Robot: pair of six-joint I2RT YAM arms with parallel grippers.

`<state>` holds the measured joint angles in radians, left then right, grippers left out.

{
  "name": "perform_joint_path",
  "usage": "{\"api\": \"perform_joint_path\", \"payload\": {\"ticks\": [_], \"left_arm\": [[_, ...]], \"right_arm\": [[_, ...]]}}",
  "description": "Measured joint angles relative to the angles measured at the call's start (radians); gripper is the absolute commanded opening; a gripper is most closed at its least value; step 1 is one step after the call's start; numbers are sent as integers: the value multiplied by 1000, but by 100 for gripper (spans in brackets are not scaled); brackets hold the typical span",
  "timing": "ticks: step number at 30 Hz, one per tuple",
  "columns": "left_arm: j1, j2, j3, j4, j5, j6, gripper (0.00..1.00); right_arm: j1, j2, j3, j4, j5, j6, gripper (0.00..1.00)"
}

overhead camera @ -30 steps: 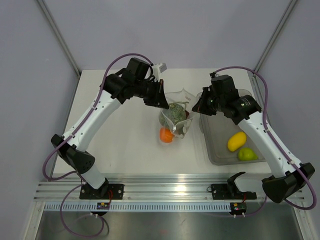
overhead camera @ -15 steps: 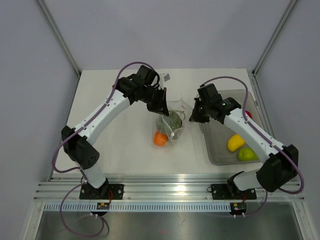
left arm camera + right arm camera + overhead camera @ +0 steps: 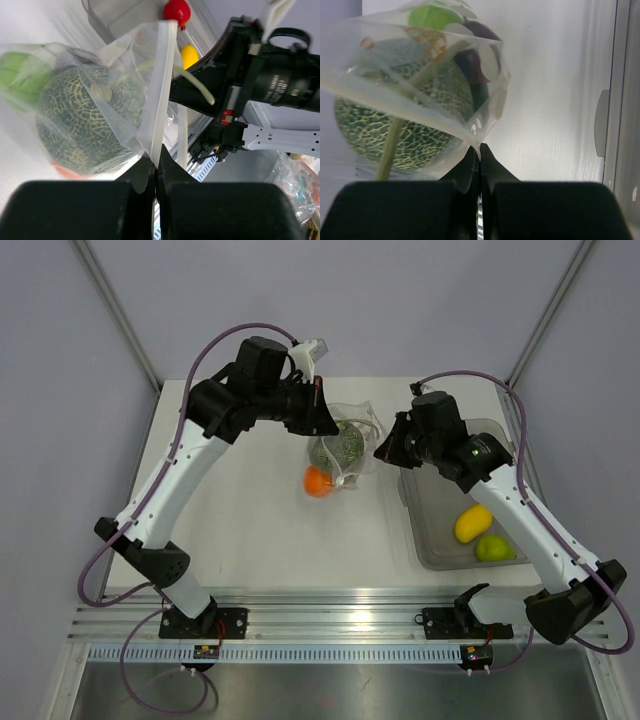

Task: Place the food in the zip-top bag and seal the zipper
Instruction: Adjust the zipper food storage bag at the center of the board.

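The zip-top bag (image 3: 347, 445) hangs between both grippers over the table's middle. Inside it I see the netted green melon (image 3: 346, 447), a dark plum (image 3: 475, 65) and a green round (image 3: 432, 17); an orange (image 3: 318, 481) shows at its lower left end. My left gripper (image 3: 325, 420) is shut on the zipper (image 3: 162, 90), the pale strip running up from its jaws. My right gripper (image 3: 384, 452) is shut on the bag's opposite corner (image 3: 482, 135). The strip's two sides look apart near the left gripper.
A grey translucent tub (image 3: 440, 540) stands at the right with a yellow fruit (image 3: 473, 523), a green fruit (image 3: 492, 548) and a red one (image 3: 176, 9). The right arm (image 3: 270, 80) sits close behind the bag in the left wrist view.
Both grippers stayed shut on the bag and carried it back and slightly left; the left arm's elbow swung outward, and the orange rose with the bag.
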<state>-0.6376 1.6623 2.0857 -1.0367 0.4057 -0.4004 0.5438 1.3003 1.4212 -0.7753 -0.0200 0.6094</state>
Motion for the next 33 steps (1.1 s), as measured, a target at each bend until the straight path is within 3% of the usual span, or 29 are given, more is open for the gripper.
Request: {"api": "perform_joint_path", "payload": {"ticks": [5,11,13,14,16,21,27,33], "left_arm": [[0,-48,-132,51,2,0,0],[0,108,-232,-2,0,0,0],[0,115,-227,-15,-3,2,0],[0,113,-212,-26,-6,3,0],[0,103,-173,-30,-12,5,0],[-2,45,-156,-8,-14,3,0],[-2,24,-172,21,-6,-11,0],[-2,24,-184,23,-5,-19,0]], "right_arm": [[4,15,-113,48,0,17,0],[6,95,-208,4,0,24,1],[6,86,-186,-15,6,24,15],[6,81,-163,-25,10,23,40],[6,68,-121,-35,16,23,50],[6,-3,-60,-35,23,18,55],[6,-43,-65,-35,22,30,81],[6,-42,-145,-24,-6,62,79]]}}
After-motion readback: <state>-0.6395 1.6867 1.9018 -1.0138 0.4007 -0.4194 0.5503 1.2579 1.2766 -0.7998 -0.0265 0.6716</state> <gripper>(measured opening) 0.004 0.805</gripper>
